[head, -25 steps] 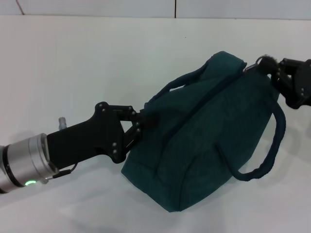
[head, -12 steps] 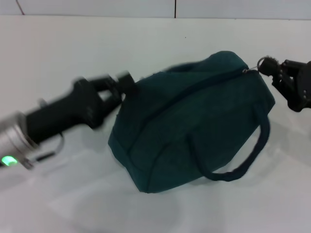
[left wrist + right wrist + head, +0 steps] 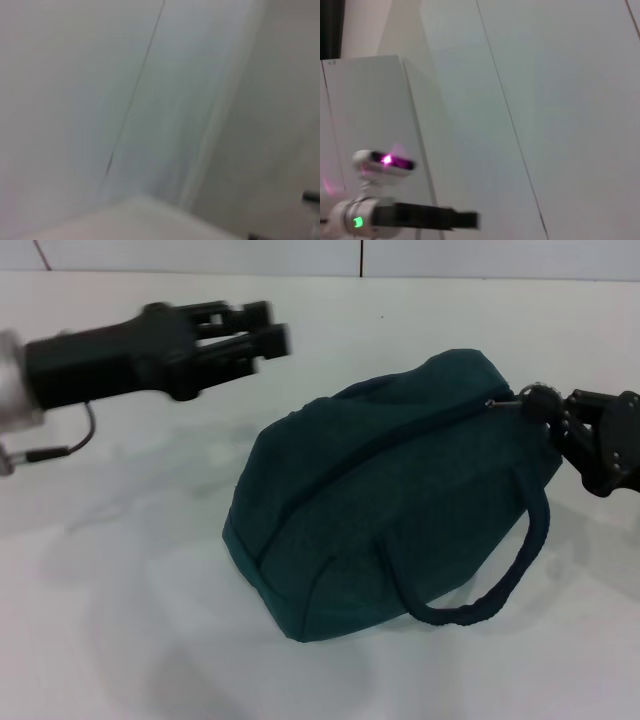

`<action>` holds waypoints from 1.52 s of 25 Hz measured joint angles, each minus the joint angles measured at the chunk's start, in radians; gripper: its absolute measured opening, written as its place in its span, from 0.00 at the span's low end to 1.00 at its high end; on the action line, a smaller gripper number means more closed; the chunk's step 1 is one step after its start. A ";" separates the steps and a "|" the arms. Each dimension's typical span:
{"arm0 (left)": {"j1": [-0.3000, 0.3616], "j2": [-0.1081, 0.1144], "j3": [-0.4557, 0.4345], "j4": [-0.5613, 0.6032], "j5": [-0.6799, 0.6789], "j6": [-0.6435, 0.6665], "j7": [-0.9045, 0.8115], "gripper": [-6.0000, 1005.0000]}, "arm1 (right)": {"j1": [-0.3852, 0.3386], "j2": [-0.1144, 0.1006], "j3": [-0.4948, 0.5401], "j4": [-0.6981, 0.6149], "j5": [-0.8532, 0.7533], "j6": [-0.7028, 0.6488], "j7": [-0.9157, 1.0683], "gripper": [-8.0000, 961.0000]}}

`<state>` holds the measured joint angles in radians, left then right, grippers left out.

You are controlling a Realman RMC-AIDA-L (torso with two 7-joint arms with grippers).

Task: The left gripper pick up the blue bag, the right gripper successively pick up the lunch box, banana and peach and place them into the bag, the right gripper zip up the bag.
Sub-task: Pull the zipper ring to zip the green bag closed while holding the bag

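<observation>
Head view: blue bag lies zipped on white worktop, right of centre, one handle looped toward front. Right claw at bag's far-right end, pinched on metal ring pull. Left claw in air above worktop, well apart from bag, empty; fingers partly open, still opening.

Left wrist view: pale wall, dark claw tips at lower right.

Right wrist view: wall panels; left arm with green light low in frame.

White tabletop evenly lit under soft shadows, backed by pale wall panels split by thin dark seams, with a tall white cabinet farther off.
</observation>
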<state>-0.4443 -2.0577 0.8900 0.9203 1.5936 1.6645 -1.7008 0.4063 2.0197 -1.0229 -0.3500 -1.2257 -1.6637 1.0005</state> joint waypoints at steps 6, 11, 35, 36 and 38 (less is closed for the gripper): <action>-0.192 -0.019 0.055 0.071 0.303 -0.022 -0.287 0.44 | -0.016 0.001 0.000 0.010 0.000 -0.032 -0.007 0.02; -0.277 -0.014 0.138 0.076 0.416 -0.019 -0.438 0.44 | -0.023 0.000 0.001 0.012 0.001 -0.046 -0.014 0.02; -0.364 0.042 0.170 0.159 0.565 0.127 -0.618 0.44 | -0.018 -0.003 0.010 0.002 0.034 -0.056 -0.014 0.02; -0.364 0.043 0.170 0.173 0.571 0.127 -0.614 0.44 | -0.018 -0.003 0.010 0.002 0.035 -0.056 -0.014 0.02; -0.359 0.045 0.169 0.211 0.586 0.128 -0.603 0.44 | -0.018 -0.003 0.011 0.002 0.037 -0.056 -0.014 0.02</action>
<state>-0.8033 -2.0132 1.0592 1.1313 2.1800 1.7925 -2.3040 0.3882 2.0170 -1.0123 -0.3481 -1.1885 -1.7195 0.9863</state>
